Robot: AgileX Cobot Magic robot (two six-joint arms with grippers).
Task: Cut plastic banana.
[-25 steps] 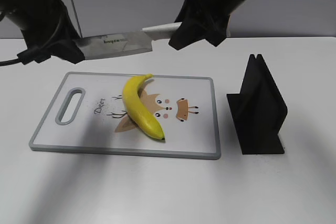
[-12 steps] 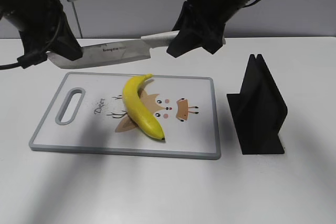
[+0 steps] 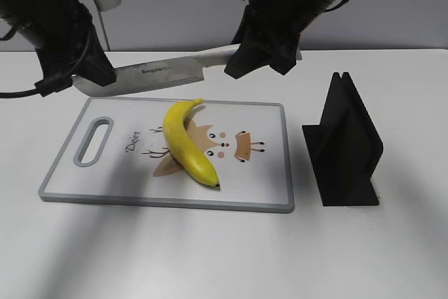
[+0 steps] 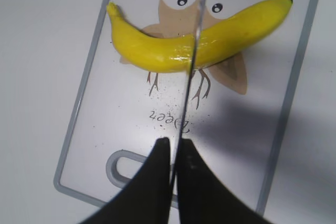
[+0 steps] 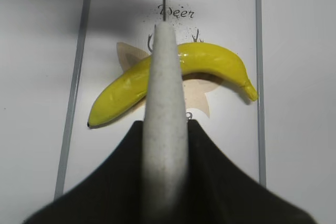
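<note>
The plastic banana (image 3: pixel 187 143) lies whole on the white cutting board (image 3: pixel 259 173), stem at the back. It also shows in the left wrist view (image 4: pixel 152 51) and the right wrist view (image 5: pixel 210 59). A knife (image 3: pixel 164 71) hangs level above the board's back edge. My right gripper (image 3: pixel 264 57) is shut on its white handle (image 5: pixel 165 129). My left gripper (image 3: pixel 91 78) is shut on the blade tip; the blade (image 4: pixel 195 51) runs edge-on between the fingers (image 4: pixel 157 177) and crosses over the banana's middle.
A black knife stand (image 3: pixel 343 145) stands right of the board. The board has a handle slot (image 3: pixel 94 141) at its left end and a deer drawing (image 3: pixel 224 143) under the banana. White table (image 3: pixel 210 257) lies all round.
The knife and both grippers have come forward and a little lower, toward the board's back edge. The banana has not moved.
</note>
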